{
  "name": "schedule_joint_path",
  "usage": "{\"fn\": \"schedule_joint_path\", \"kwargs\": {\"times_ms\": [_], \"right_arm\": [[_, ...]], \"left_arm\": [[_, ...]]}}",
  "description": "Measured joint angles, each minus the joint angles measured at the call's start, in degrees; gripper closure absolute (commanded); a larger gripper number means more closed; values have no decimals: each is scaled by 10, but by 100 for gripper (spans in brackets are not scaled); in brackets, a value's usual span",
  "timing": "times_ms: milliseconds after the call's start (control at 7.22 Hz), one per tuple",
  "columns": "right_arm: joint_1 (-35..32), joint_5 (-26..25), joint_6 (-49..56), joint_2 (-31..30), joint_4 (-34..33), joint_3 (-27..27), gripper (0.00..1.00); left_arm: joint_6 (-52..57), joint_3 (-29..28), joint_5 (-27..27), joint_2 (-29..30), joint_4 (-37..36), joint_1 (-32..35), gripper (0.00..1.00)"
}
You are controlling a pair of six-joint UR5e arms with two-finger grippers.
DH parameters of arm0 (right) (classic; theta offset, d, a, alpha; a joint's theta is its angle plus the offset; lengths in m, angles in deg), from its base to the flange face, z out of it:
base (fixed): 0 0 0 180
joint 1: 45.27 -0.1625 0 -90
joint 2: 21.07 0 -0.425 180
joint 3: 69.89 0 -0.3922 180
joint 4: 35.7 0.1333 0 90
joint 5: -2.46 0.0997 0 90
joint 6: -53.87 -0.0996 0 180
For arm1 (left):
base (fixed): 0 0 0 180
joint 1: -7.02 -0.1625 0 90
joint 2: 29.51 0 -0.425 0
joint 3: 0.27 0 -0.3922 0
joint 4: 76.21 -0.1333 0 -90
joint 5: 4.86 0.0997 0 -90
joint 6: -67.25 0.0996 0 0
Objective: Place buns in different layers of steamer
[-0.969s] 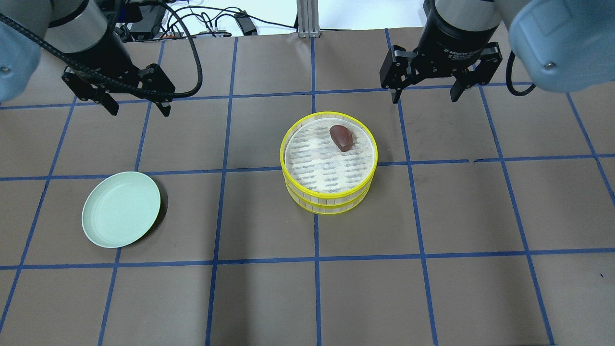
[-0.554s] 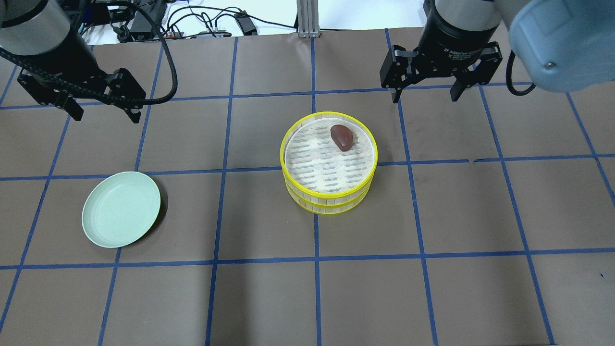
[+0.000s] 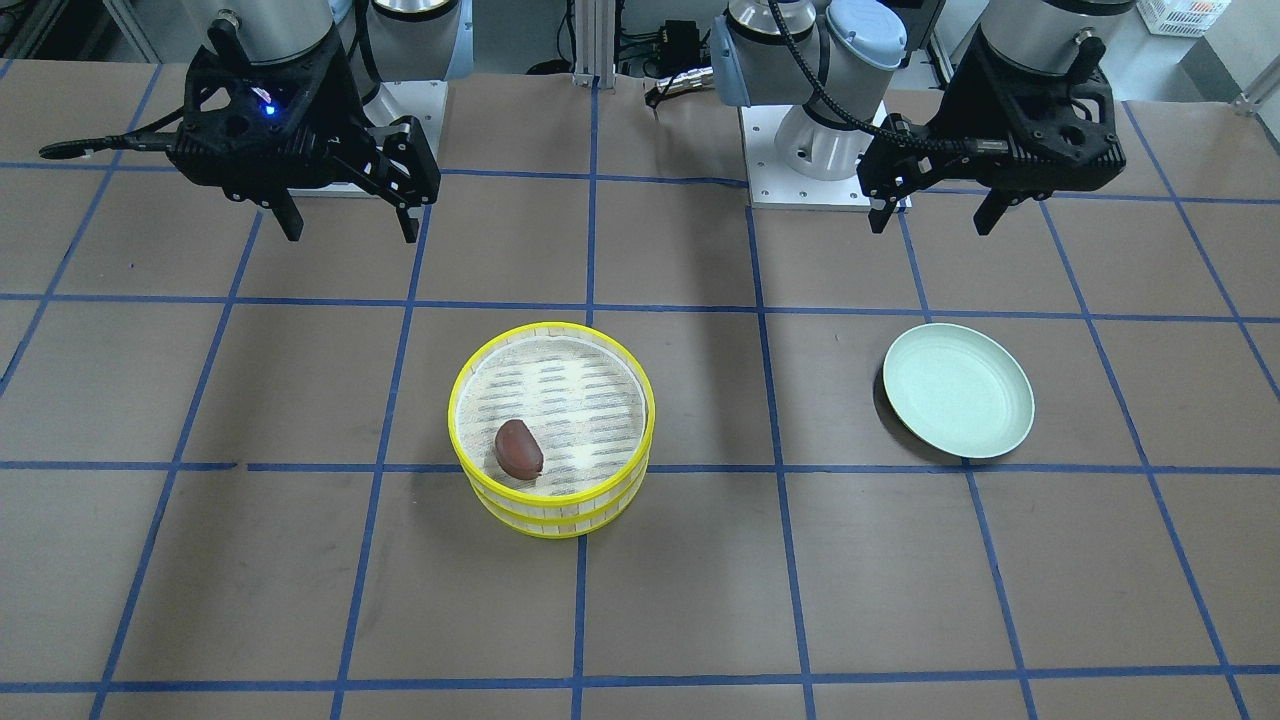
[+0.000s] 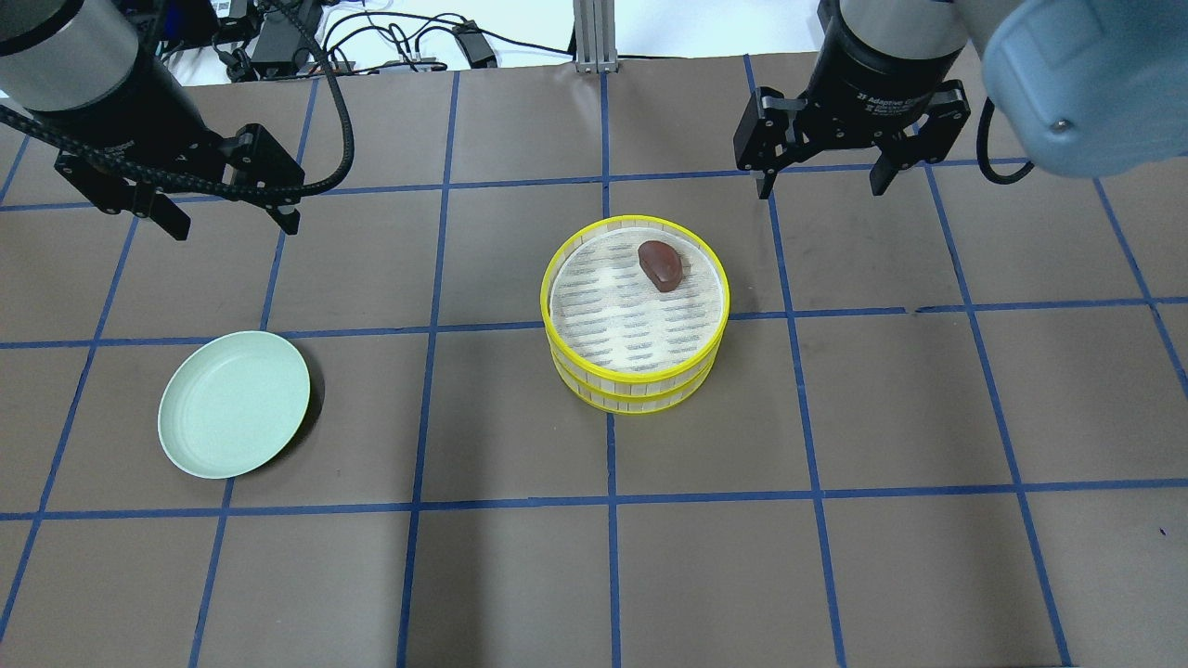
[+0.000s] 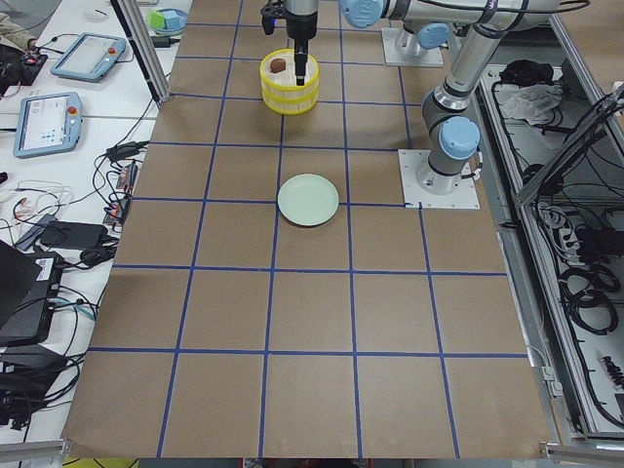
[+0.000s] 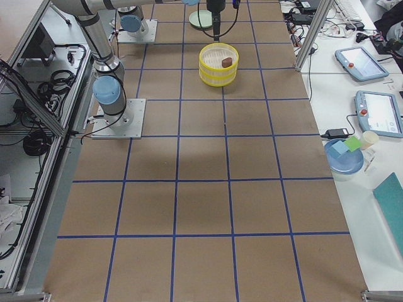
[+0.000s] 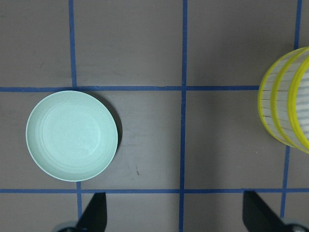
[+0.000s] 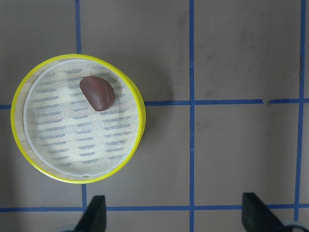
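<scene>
Two steamer layers are stacked at the table's middle, the upper layer on the lower layer. The dark reddish-brown bun lies on the upper layer's liner near its far right side. It also shows in the front-facing view and the right wrist view. The pale cream bun is out of view. My left gripper is open and empty, high over the table's far left. My right gripper is open and empty, beyond the steamer to its right.
An empty pale green plate lies on the left side of the table, nearer than my left gripper; it also shows in the left wrist view. Brown paper with blue tape grid lines covers the table. Cables lie past the far edge.
My left gripper has moved to the left over the last second, then drifted slightly back to the right. The right gripper, the steamer and the brown bun have not moved.
</scene>
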Motion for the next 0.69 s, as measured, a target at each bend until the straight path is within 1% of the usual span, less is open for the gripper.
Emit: {"fn": "schedule_joint_path", "kwargs": {"times_ms": [692], "right_arm": [[0,1,1,0,-1,0,1]], "left_arm": [[-1,4,-7,-1,-1,8,0]]}}
